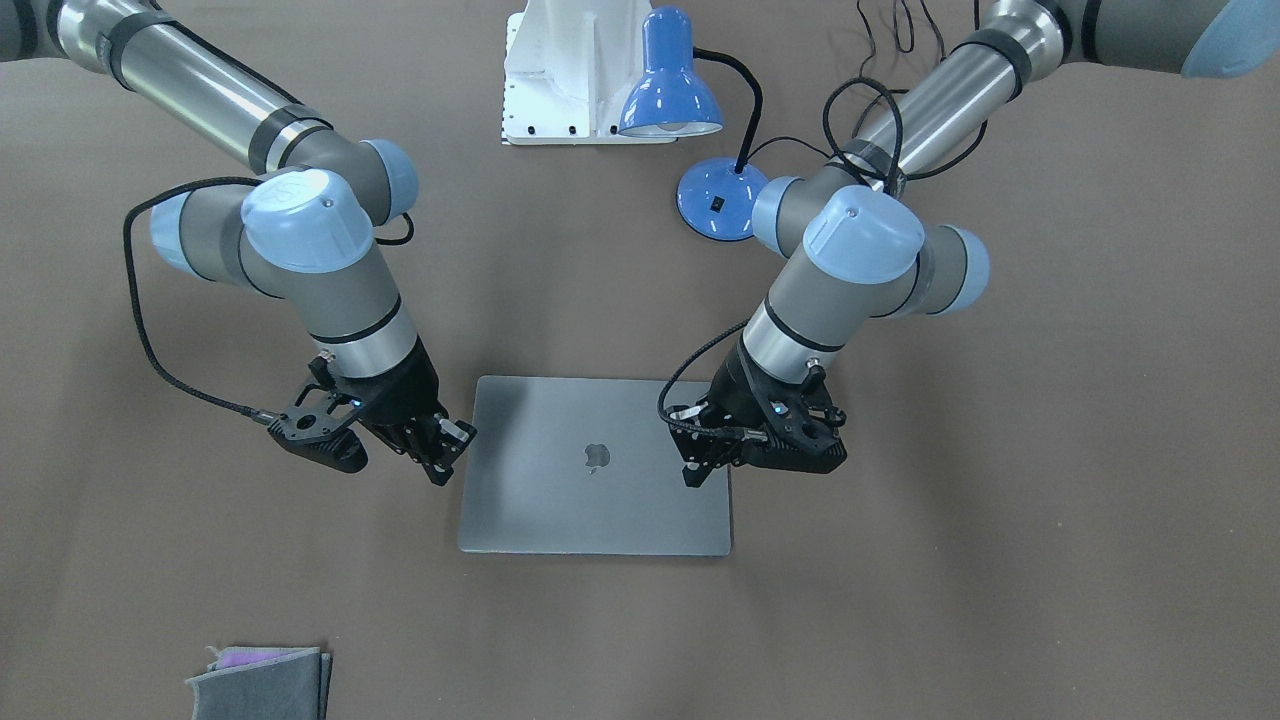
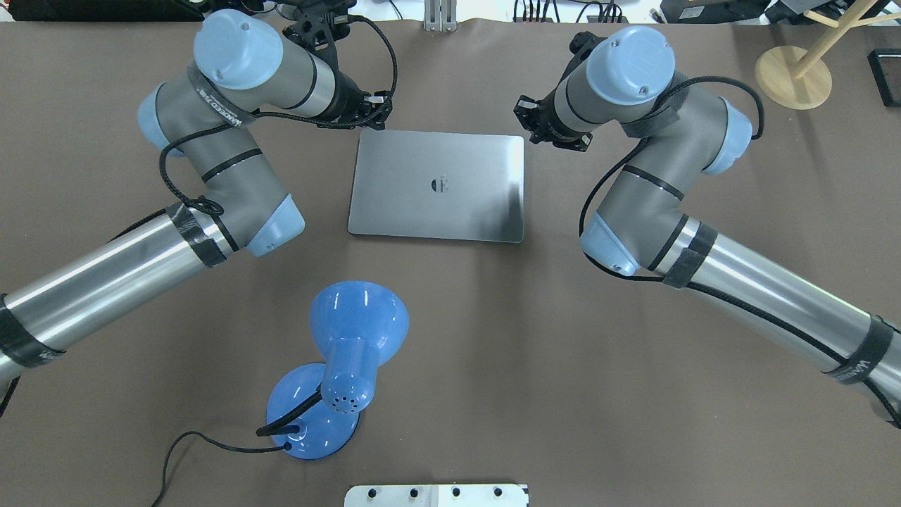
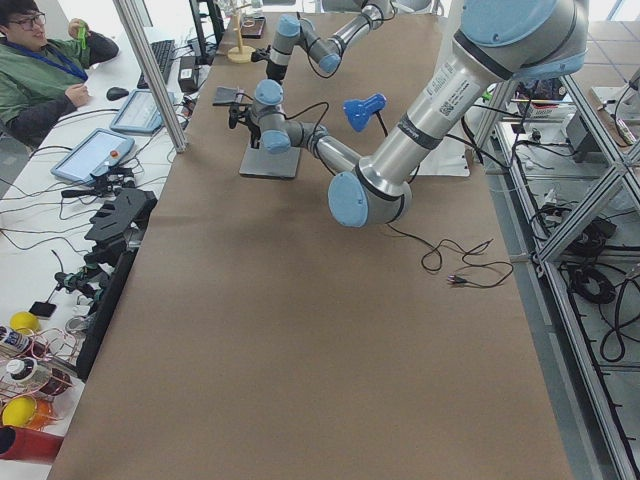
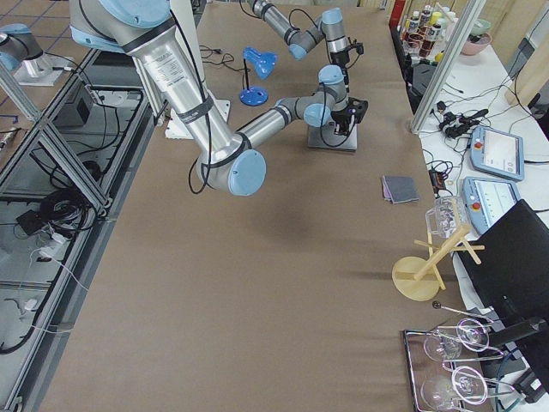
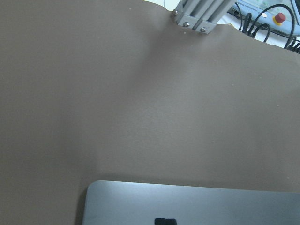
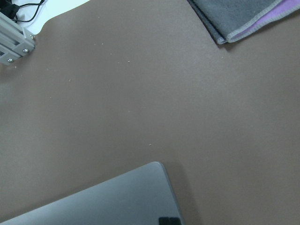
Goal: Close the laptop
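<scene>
The laptop [image 1: 590, 505] lies shut and flat on the brown table [image 1: 1000, 500], lid up with the dark logo showing, and it sits between my two sets of jaws. My left gripper [image 1: 697, 470] hangs over the lid's edge on my left side. In my left wrist view, its fingertips [image 5: 165, 221] show as two dark tips pressed side by side, so those jaws are together and hold nothing. They sit well above the grey lid, whose rounded corner lies a little to one side of them. They do not touch the metal. My right gripper [image 1: 447, 455] is at the opposite edge, just beside the lid's other side. My right wrist view shows only one dark tip at the bottom of the frame, right by the lid's corner, so I cannot tell whether those jaws are apart or together. Ahead of my right jaws and well apart from them lies a folded grey fabric pouch [image 1: 262, 683] with a purple lining at its edge. Behind my left jaws, back toward my base, stands a blue desk lamp [image 1: 670, 80] with its black cord, well apart from the laptop.
</scene>
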`<action>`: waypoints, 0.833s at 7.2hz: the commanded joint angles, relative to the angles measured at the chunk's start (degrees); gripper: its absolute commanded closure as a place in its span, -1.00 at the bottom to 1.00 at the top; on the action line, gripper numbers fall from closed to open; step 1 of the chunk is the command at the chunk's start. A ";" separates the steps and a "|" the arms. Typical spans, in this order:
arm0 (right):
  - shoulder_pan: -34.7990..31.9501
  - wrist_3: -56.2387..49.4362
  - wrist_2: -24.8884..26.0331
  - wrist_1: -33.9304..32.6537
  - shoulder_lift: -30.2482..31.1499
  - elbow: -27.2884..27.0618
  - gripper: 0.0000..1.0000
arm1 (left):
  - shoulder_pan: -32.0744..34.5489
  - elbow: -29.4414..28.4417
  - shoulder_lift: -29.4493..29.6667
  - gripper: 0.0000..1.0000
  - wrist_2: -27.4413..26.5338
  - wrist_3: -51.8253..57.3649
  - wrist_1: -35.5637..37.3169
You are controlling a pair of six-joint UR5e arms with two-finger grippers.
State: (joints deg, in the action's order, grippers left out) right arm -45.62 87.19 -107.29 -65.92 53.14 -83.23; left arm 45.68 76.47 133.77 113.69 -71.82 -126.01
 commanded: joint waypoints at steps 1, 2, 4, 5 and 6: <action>-6.11 -11.01 -7.46 -0.35 9.13 -8.40 0.45 | 3.43 13.22 -7.95 -0.26 7.92 6.29 8.58; -8.67 -14.82 -8.63 -3.83 10.05 -9.39 -0.98 | 4.23 17.36 -12.96 -0.96 8.73 11.74 8.76; -11.15 -27.18 -8.73 -14.88 13.19 -14.20 -1.00 | 12.45 20.64 -19.57 -0.97 15.73 23.93 12.43; -12.55 -34.64 -8.73 -20.85 18.01 -19.89 -1.00 | 15.55 21.78 -23.69 -0.97 16.82 32.36 14.28; -14.48 -41.94 -8.73 -25.96 23.53 -25.69 -1.00 | 18.19 21.97 -26.26 -0.97 16.83 40.63 17.35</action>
State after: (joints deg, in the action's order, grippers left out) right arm -57.97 54.17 -115.97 -85.22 70.64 -102.26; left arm 60.22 97.62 111.27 129.52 -41.10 -111.87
